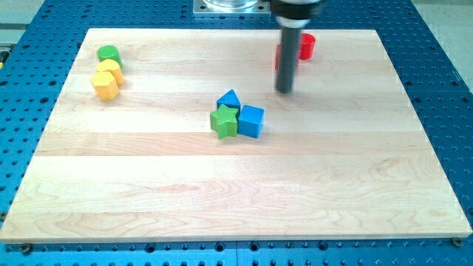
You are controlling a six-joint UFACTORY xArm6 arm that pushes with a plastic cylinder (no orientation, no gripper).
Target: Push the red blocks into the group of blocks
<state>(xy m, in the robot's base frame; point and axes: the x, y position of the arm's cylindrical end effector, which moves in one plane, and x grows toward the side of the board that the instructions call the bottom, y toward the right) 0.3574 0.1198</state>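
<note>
With no claw to open or close, my tip (284,91) is sitting below the red blocks (304,46) at the bench (148,185) top edge, toward the blue-green group (236,117), so pushing from here is risking shoving them off.

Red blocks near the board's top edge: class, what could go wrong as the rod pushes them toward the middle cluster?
1. My tip stands below the red blocks, on their cluster side; pushing now could drive them off the board.
2. A hard push may scatter the blue triangular block, green star block and blue cube.
</note>
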